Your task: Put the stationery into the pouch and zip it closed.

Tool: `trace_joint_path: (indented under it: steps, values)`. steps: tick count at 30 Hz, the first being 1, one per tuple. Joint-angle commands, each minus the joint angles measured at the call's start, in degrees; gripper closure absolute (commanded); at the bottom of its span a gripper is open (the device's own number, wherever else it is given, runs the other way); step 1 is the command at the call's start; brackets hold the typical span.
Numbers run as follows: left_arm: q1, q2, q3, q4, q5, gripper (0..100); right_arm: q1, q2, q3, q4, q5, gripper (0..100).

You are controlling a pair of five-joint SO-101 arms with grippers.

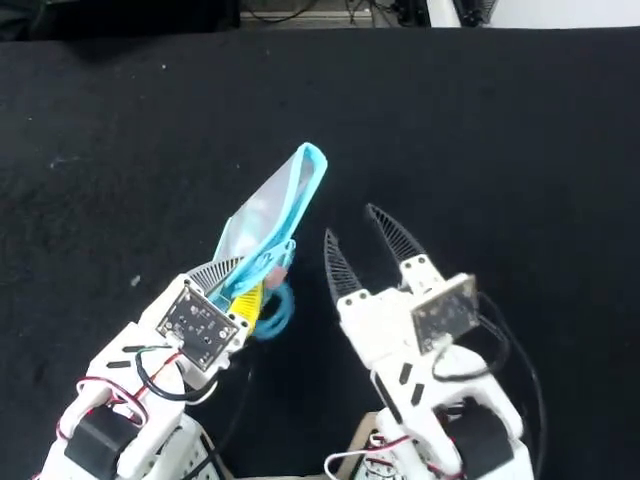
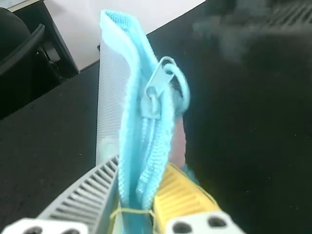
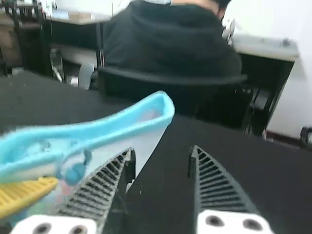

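A clear pouch (image 1: 272,215) with a light-blue zipper edge is lifted off the black table, its far end pointing up and away. My left gripper (image 1: 243,283) is shut on the pouch's near end, one grey finger and one yellow finger pressing its zip band (image 2: 146,161). The light-blue zip pull (image 2: 158,85) sits partway along the band, with a blue loop through it. Something pink shows inside the pouch (image 2: 178,144). My right gripper (image 1: 362,248) stands open just right of the pouch (image 3: 97,134), nothing between its fingers (image 3: 207,175).
The black table (image 1: 480,130) spreads wide on all sides of the arms. In the room behind the table there is a chair and desks (image 3: 263,48).
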State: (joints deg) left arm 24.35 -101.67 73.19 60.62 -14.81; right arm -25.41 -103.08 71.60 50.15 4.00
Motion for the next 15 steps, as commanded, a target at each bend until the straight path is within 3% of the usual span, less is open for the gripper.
trace_joint_path:
  steps: [1,15]
  values:
    - [-0.57,0.7,3.56,1.14,0.7,97,-0.09,-3.65,2.15,0.44,-0.18,81.9]
    - [-0.57,0.7,3.56,1.14,0.7,97,0.18,-6.02,3.12,1.67,-0.53,81.9]
